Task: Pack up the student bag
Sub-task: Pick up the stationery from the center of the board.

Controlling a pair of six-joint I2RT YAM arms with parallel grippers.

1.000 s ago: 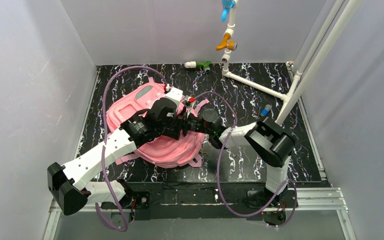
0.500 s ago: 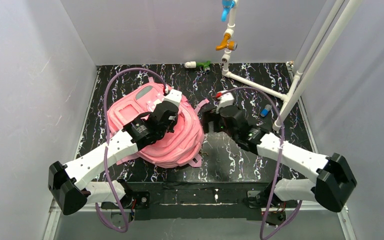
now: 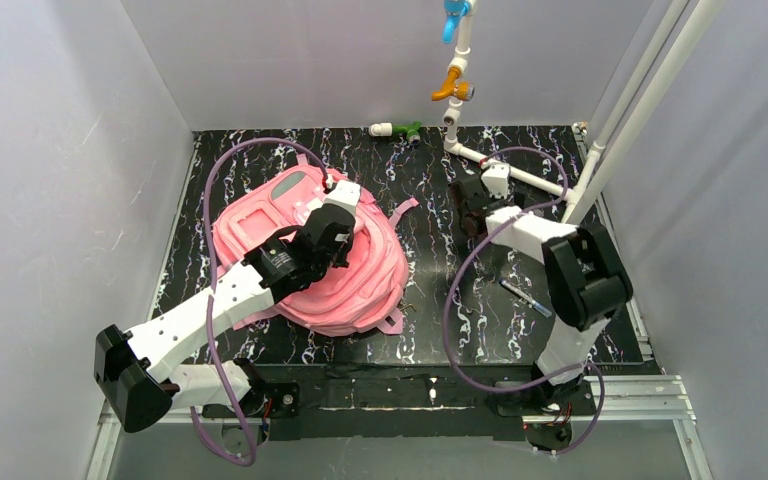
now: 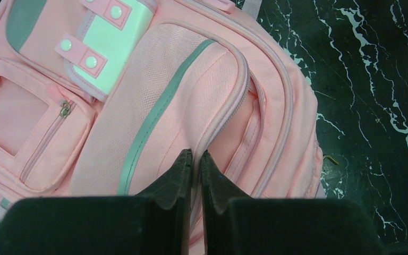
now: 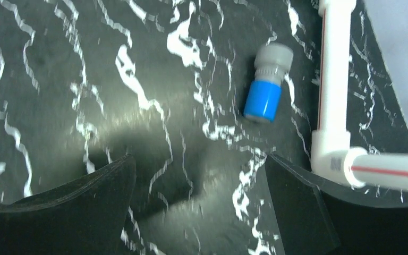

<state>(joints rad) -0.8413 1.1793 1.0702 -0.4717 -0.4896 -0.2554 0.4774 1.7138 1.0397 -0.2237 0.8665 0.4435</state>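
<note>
The left gripper (image 4: 195, 159) is pinched almost closed on the student bag (image 4: 138, 106) along its zip (image 4: 228, 114). The right gripper (image 5: 199, 175) hangs wide open and empty, with a blue glue stick ahead near its right finger.

Lab test booth (blank grey walls (image 3: 50, 180))

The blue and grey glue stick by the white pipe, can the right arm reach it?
Probably yes: the right gripper, fingers open, faces the blue glue stick with nothing between; the white pipe beside it may crowd one side.
</note>
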